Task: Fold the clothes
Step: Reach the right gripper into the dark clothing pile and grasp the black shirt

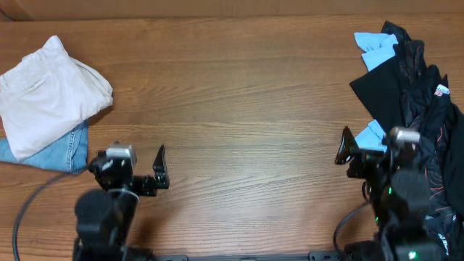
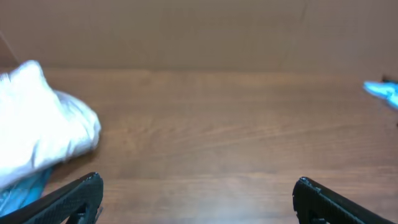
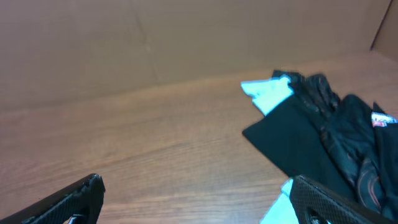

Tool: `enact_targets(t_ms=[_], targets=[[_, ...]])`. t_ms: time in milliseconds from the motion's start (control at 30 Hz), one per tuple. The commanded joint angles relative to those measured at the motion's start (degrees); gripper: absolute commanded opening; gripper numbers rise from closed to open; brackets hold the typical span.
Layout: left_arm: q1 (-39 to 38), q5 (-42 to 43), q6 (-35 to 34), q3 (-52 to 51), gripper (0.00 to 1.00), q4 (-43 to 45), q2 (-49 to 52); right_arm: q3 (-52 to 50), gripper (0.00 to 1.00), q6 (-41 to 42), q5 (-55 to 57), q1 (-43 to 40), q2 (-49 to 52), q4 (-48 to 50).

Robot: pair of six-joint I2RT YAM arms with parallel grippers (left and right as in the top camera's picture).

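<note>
A heap of unfolded clothes lies at the table's right edge. It holds a black jersey with thin orange lines [image 1: 441, 156], a plain black garment [image 1: 383, 85] and a light-blue garment [image 1: 377, 48]. The right wrist view shows the plain black garment [image 3: 292, 137], the light-blue one [image 3: 268, 93] and the jersey [image 3: 364, 174]. My right gripper [image 1: 380, 145] [image 3: 196, 186] is open and empty, just left of the heap, its right finger over a light-blue edge. My left gripper [image 1: 130, 165] [image 2: 196, 190] is open and empty over bare wood at the front left.
A folded cream garment [image 1: 51, 90] lies on folded blue denim [image 1: 64, 151] at the far left; it shows in the left wrist view [image 2: 40, 118]. A brown wall stands behind the wooden table [image 1: 239, 101].
</note>
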Motion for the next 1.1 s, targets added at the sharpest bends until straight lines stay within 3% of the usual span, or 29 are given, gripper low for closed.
enact_targets(t_ms=[0,300,433,733,967,1067], targets=[[0.5,0.0,-0.6,8.4,1.0,-4.2,8.3,9.7,1.0,0.0,0.6,-0.2,9.7,-4.0],[0.5,0.0,1.0,22.4,1.0,-17.2,24.7,24.6,1.0,0.0,1.2,-0.5,34.3,-12.1],[0.5,0.0,1.0,22.5,1.0,-17.4,27.1,24.9,1.0,0.1,2.7,-3.3,40.5,-11.4],[0.5,0.4,1.0,22.5,1.0,-17.1,27.4,24.3,1.0,7.8,3.8,-20.3,49.1,-13.2],[0.5,0.4,1.0,22.5,1.0,-17.1,27.4,22.1,0.86,12.1,4.8,-27.9,56.7,-15.7],[0.5,0.4,1.0,22.5,1.0,-17.2,27.4,21.3,0.87,15.8,7.5,-29.5,59.5,-15.9]])
